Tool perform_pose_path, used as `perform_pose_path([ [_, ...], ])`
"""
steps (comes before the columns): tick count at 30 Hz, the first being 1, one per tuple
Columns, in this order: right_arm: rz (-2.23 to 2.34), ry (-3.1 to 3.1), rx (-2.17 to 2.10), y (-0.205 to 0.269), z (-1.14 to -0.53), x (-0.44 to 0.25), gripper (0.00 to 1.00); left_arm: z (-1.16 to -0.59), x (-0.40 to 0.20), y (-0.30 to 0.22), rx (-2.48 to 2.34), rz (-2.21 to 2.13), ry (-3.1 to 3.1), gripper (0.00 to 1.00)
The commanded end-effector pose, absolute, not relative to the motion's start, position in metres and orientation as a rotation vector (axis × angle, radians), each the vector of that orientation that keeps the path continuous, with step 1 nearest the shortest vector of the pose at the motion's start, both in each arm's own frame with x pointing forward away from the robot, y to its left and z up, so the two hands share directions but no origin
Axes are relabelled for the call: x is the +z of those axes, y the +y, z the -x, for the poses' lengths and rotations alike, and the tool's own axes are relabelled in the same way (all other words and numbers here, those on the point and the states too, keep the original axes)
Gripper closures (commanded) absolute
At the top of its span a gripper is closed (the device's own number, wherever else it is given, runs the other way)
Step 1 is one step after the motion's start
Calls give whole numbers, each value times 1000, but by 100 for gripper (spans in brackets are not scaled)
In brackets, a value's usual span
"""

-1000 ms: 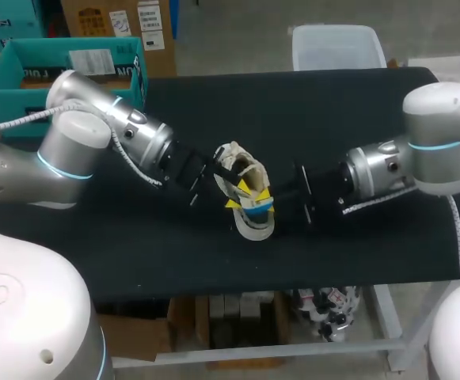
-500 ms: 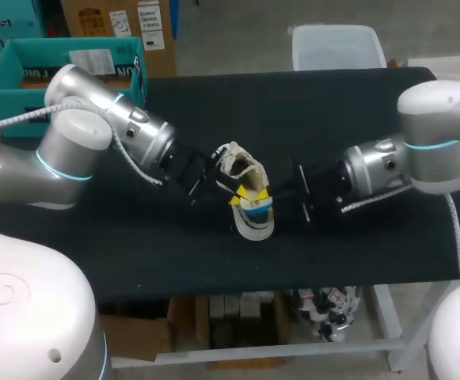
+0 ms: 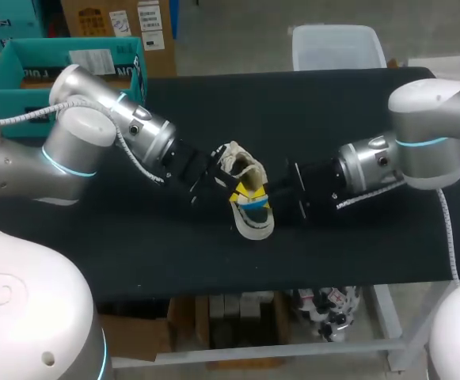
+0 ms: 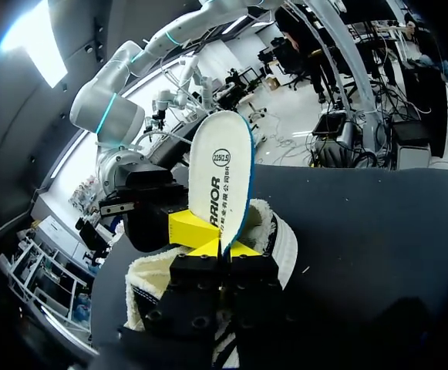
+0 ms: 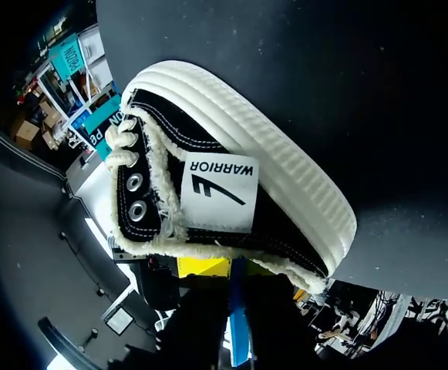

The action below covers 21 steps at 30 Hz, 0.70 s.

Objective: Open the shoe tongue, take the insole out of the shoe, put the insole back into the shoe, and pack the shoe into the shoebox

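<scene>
- Since a second ago both arms have edged inward on the shoe (image 3: 251, 218): the left gripper (image 4: 225, 248) is at its 10 o'clock, the right gripper (image 3: 273, 194) at 3 o'clock.
- One shoe, mid-table (image 3: 356, 253).
- One insole (image 4: 220, 181), upright, pinched by the left gripper.
- The right gripper's grip is nearly shut on something.

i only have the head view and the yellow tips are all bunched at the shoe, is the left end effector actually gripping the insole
observer: yes. the left wrist view shows the left end effector shut on the insole, which stands upright over the shoe.
operator: what does the right wrist camera see of it
observer: the shoe's black side panel with a white label, and the ribbed white sole alongside.
</scene>
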State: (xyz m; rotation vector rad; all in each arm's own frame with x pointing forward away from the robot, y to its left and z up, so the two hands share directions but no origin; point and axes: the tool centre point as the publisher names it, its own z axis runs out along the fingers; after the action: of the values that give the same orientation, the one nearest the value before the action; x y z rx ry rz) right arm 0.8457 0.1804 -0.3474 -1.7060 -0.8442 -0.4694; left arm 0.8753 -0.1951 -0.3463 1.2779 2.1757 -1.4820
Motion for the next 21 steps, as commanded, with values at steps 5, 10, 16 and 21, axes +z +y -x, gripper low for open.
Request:
perform_pose_path([
  [5,1706,-830,-507,174,-830,-338,10,-876,-349,-200,-1492,-1273,2168,100],
  [10,1709,-817,-543,163,-818,-332,53,-873,-347,-199,-1491,-1270,2163,100],
  [16,1708,-813,-549,164,-816,-332,78,-870,-346,-200,-1498,-1269,2154,100],
  [21,1697,-818,-542,169,-818,-335,100,-869,-346,-201,-1501,-1269,2151,100],
])
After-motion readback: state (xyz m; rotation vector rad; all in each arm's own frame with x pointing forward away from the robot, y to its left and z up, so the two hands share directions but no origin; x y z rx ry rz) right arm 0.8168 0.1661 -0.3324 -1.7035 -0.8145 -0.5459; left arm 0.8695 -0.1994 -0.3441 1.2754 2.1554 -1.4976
